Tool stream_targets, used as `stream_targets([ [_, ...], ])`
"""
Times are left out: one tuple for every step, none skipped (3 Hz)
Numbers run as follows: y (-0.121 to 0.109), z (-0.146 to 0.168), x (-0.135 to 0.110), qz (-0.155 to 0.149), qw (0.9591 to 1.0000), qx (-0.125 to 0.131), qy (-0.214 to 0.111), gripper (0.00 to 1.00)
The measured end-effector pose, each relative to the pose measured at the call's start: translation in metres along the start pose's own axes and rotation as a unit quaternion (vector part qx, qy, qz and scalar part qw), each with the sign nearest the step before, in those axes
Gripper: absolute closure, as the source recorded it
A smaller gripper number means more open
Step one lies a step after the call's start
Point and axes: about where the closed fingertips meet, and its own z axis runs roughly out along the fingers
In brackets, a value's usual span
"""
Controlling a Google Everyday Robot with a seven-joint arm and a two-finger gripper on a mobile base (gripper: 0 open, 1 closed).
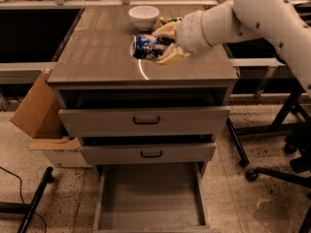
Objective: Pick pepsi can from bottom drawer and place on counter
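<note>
Just in front of the bowl (pixel 144 16), the gripper (pixel 159 44) holds the pepsi can (pixel 145 46) sideways over the worktop (pixel 97 57), jaws clamped on it; best turn it upright and lower gently before letting go.

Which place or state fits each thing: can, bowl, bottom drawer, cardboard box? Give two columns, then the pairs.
Things: 1 can; 2 bowl; 3 bottom drawer; 4 cardboard box.
States: A pulled open; B on the floor beside the cabinet; C held in the gripper above the counter; D standing on the counter.
Pairs: 1-C, 2-D, 3-A, 4-B.
</note>
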Motion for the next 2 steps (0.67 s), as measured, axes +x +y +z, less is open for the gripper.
stream_targets([
  [-0.017,0.015,0.004,0.03,0.999,-0.011,0.031,1.0],
  [-0.029,0.03,0.013,0.054,0.9961,-0.027,0.064,1.0],
])
